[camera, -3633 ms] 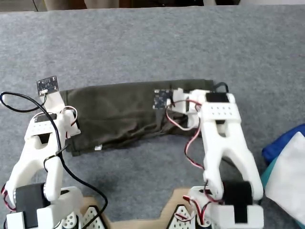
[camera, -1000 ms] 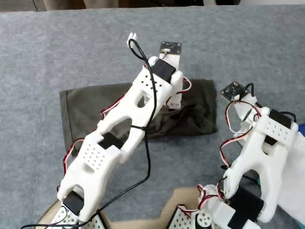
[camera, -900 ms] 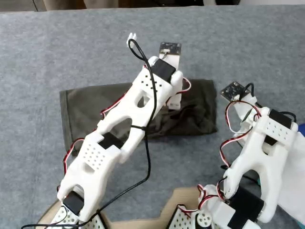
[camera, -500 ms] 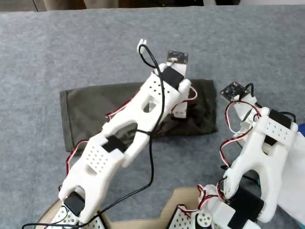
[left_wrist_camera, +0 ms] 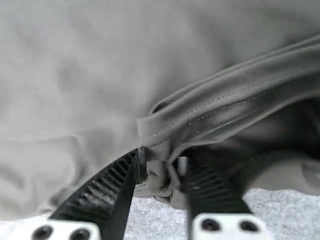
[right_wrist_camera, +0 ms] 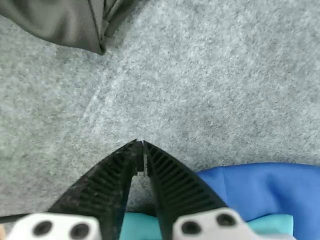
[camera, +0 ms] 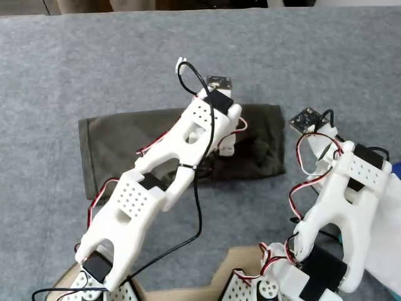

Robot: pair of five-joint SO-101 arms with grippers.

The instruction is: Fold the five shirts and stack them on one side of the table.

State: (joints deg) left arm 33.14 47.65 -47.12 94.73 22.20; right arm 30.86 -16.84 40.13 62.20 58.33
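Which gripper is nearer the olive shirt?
Left. The left gripper pinches a fold of the olive shirt; the right gripper sits shut above bare table, off the shirt's corner.

A grey felt table cover [camera: 94, 69] lies under soft, even light. Beyond the cover's far edge runs a brown strip [camera: 156, 5], with a pale patch [camera: 357, 2] past its far right corner. A tan board [camera: 239, 257] overlaps its near edge
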